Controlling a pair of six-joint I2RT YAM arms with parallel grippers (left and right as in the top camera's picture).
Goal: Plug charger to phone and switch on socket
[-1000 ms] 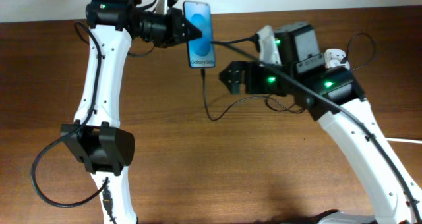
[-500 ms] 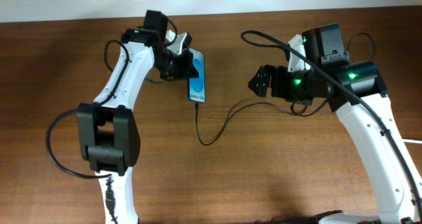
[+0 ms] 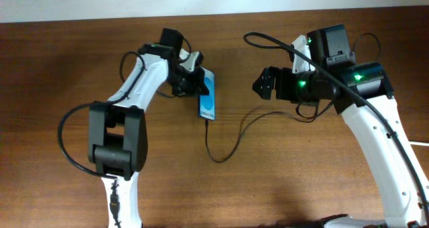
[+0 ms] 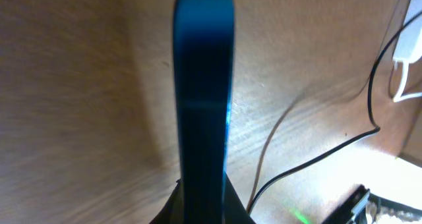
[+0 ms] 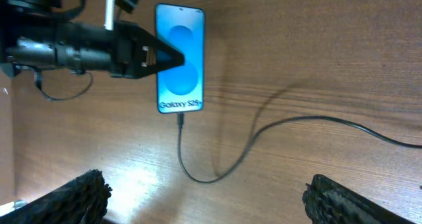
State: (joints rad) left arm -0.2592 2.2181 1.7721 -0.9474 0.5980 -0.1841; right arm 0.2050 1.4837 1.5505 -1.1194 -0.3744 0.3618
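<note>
Gleaming wooden table (image 3: 281,181) beneath the phone (image 3: 209,104)

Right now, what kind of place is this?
Probably a robot testing room: a wooden table, white robot arms, and the left hand holding a phone with a cable at its end.

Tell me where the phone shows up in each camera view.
Overhead: phone upper centre, screen visible.
Left wrist: edge-on, a vertical bar mid-frame.
Right wrist: upper left of centre, screen showing.
Shared landmark: the charger trailing from its end.
</note>
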